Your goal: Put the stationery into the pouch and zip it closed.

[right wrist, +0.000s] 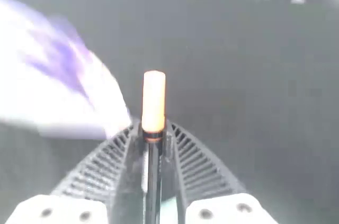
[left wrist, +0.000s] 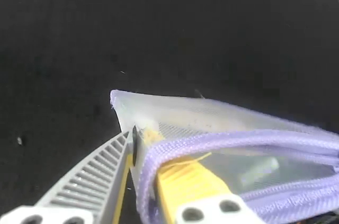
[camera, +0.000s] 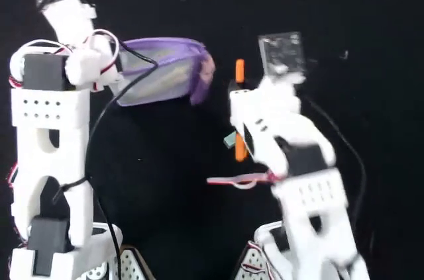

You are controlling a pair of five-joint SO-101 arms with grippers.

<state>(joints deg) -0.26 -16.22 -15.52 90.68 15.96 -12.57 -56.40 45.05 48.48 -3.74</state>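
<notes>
My left gripper [left wrist: 142,147] is shut on the rim of a translucent purple pouch [left wrist: 238,144], one finger inside its open mouth and one outside. In the high view the left gripper [camera: 116,68] holds the pouch [camera: 162,71] off the black table at the back left, with its mouth facing up. To the pouch's right, my right gripper [camera: 238,98] is shut on a black pen with an orange cap [camera: 239,69]. The orange cap [right wrist: 154,102] sticks out past the right gripper [right wrist: 152,134], with the pouch [right wrist: 58,86] off to one side, apart from it.
A pink-red slim cable with a loop [camera: 240,179] hangs from the right arm. A small teal piece [camera: 230,140] shows beside the pen. The arm bases stand at the front edge.
</notes>
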